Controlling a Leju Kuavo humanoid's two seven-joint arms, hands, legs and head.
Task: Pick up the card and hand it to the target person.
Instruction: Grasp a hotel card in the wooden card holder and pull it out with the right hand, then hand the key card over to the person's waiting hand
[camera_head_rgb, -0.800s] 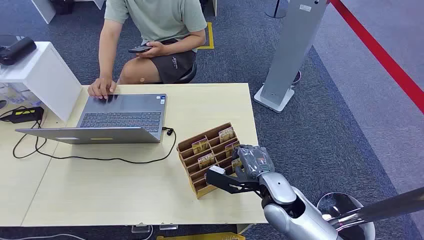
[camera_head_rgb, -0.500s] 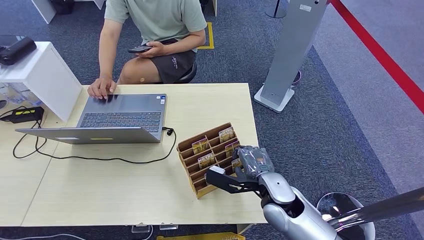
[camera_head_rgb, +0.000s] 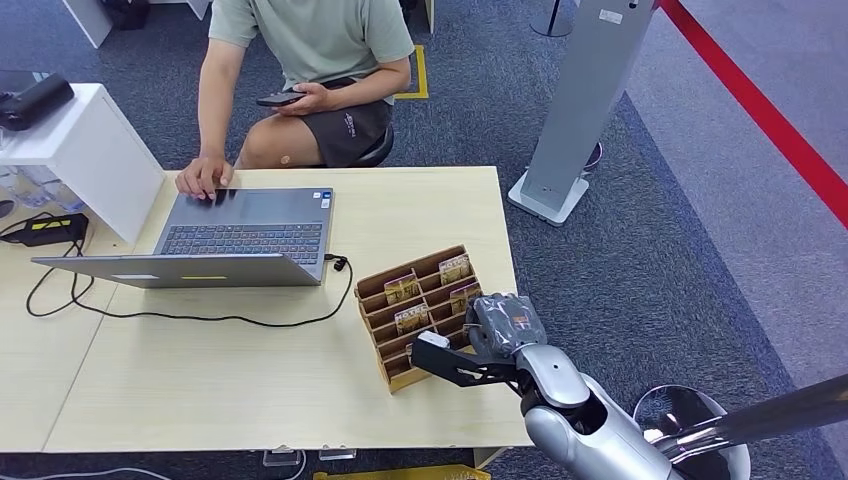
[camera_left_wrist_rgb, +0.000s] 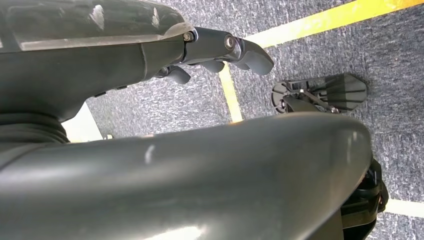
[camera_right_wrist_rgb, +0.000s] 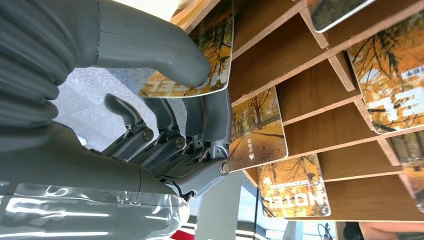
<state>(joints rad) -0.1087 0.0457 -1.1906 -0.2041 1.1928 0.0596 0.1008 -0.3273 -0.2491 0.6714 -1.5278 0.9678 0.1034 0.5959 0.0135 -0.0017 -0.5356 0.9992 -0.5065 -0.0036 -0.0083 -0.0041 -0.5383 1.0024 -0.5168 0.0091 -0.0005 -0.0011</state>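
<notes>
Where the wooden card rack (camera_head_rgb: 418, 314) stands at the table's (camera_head_rgb: 200, 380) near right corner, the right hand (camera_head_rgb: 500, 325) presses against its right side, thumb and fingers pinching an autumn-print card (camera_right_wrist_rgb: 192, 55) at the slot's edge. Left hand (camera_left_wrist_rgb: 220, 52) hangs over carpet, fingers curled, holding nothing. A seated person (camera_head_rgb: 310, 60) rests one hand on a laptop (camera_head_rgb: 235, 235) at the far side.

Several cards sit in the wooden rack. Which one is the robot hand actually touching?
The card at the rack's right-hand edge, pinched between the right robot hand's thumb and fingers. The other cards rest untouched in their slots.
</notes>
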